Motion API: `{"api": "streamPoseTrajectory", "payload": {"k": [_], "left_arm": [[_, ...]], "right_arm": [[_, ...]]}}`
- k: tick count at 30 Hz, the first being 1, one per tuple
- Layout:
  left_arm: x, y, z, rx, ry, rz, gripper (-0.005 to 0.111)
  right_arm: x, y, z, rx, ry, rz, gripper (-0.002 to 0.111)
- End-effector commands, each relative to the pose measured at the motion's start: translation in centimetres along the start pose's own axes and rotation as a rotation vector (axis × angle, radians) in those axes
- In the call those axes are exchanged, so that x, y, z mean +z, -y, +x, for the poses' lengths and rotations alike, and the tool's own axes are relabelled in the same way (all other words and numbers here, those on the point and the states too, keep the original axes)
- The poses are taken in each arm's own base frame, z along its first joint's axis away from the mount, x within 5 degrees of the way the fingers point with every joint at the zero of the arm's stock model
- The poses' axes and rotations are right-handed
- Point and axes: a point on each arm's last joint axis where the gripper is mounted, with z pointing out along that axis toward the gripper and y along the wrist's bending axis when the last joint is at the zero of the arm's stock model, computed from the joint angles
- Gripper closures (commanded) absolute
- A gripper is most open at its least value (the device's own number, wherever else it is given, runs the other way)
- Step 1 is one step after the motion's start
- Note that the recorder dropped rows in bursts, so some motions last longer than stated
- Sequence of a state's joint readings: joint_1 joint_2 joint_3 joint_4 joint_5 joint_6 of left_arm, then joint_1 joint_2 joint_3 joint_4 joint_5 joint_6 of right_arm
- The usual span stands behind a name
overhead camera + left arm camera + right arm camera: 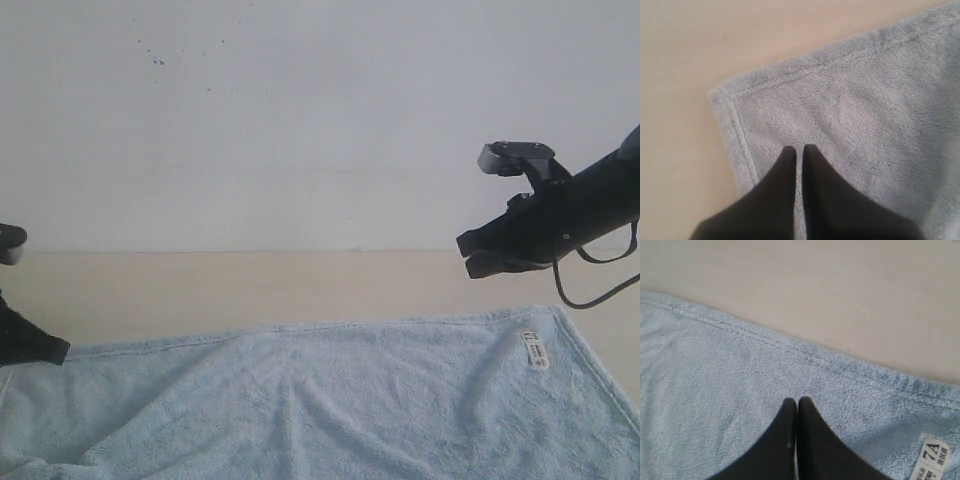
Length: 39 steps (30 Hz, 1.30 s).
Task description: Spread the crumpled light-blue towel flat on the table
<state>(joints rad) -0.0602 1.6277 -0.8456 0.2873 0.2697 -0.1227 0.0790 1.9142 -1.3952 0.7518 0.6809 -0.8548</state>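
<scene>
On table (300,285), fluffy hemmed towel (330,400) (labelled), left gripper (799,149), right gripper (796,401) both closed, empty.

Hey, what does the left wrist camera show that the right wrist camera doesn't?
Only the left wrist view shows a corner of the towel, with table along two sides. Only the right wrist view shows the white label and one straight hemmed edge. Both show towel, bare table beyond it, and a shut pincer: the left pincer and the right pincer respectively.
</scene>
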Motion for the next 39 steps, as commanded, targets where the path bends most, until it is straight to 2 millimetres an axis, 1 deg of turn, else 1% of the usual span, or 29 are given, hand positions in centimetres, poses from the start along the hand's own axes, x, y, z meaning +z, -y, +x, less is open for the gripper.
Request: {"api": "streamPoseTrajectory", "payload": {"k": [1,4,8,14,21,25,31,35,39], "left_arm": [[3.4,0.0,-0.7,0.050,-0.025,-0.003,0.103],[5.1,0.0,-0.9,0.058,-0.050,-0.001,0.103],[6.8,0.1,-1.0,0.059,-0.073,0.004,0.103],[8.4,0.0,-0.7,0.074,-0.104,0.004,0.103],[9.8,-1.3,0.2,0.051,-0.119,-0.006,0.103],[10.8,-2.0,0.1,0.034,-0.125,-0.015,0.103],[13.5,-2.3,-1.3,0.052,-0.108,-0.020,0.103],[15.3,-2.6,-3.0,0.079,-0.073,-0.034,0.103],[16.6,-3.1,-4.8,0.084,-0.045,-0.054,0.103]], "right_arm": [[-0.5,-0.2,-0.1,0.015,0.011,-0.033,0.108],[-0.5,-0.3,-0.3,0.007,0.031,-0.049,0.108],[-0.5,-0.4,-0.5,0.000,0.049,-0.062,0.108],[-0.5,-0.6,-0.7,-0.002,0.073,-0.082,0.108],[-0.6,-0.8,-0.9,-0.014,0.094,-0.106,0.108],[-0.6,-0.9,-1.0,-0.016,0.101,-0.110,0.108],[-0.6,-0.9,-1.0,-0.023,0.109,-0.115,0.108],[-0.6,-0.9,-1.0,-0.036,0.111,-0.113,0.108],[-0.6,-0.9,-1.1,-0.047,0.116,-0.106,0.108]]}}
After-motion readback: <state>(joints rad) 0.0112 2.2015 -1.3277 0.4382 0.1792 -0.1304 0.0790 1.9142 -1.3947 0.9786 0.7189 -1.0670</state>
